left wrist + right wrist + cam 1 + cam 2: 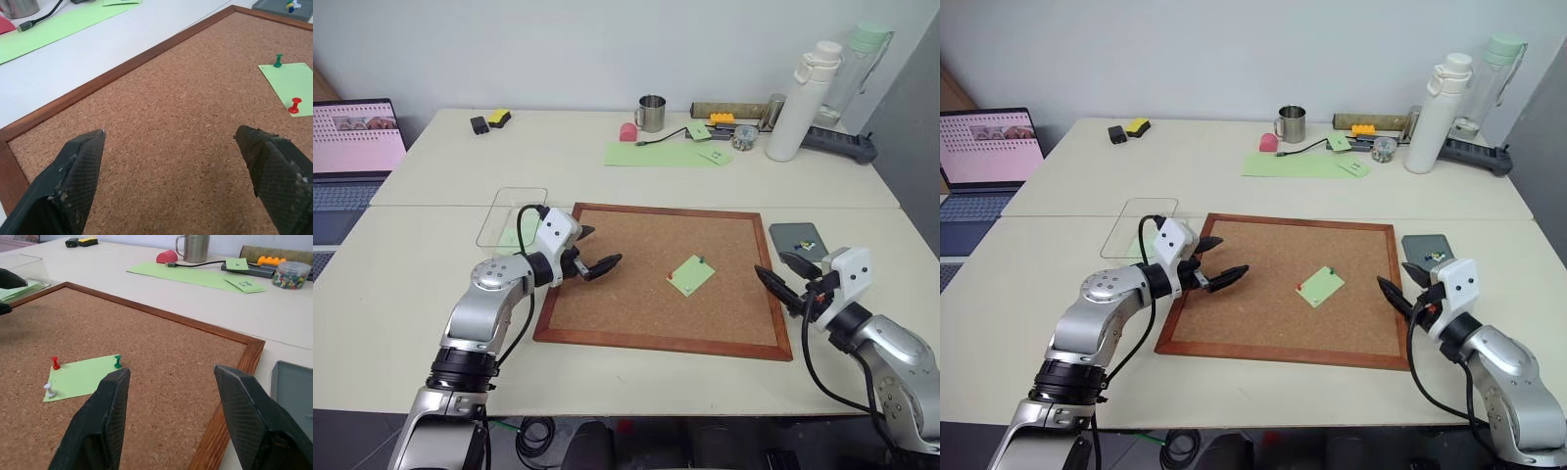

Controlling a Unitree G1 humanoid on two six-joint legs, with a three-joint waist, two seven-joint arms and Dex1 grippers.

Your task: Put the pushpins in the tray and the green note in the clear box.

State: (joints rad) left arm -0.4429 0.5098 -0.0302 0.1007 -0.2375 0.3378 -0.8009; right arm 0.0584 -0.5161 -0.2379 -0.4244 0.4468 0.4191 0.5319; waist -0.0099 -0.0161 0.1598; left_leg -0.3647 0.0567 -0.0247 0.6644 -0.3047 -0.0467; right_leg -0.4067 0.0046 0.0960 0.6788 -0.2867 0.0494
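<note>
**Green note pinned on the cork board, both grippers spread and empty**

A cork board with a brown wooden frame is laid on the pale bench. The green note is seen lying flat on the cork, to the right of the middle of the board. It is fixed by pushpins: a red pin and a green pin are stuck in two of its corners, and a white pin is stuck in a third corner.

The left gripper is held over the left part of the board, pointing toward the note but well apart from it. Its fingers are spread wide and nothing is held between them. The right gripper is held at the right edge of the board, over the frame. Its fingers are also parted, and nothing is pinched.

The tray is placed on the bench just beside the right side of the board, behind the right gripper. Some small coloured things are seen in it. The clear box is placed just beside the far left corner of the board, and green paper is seen inside it.
</note>
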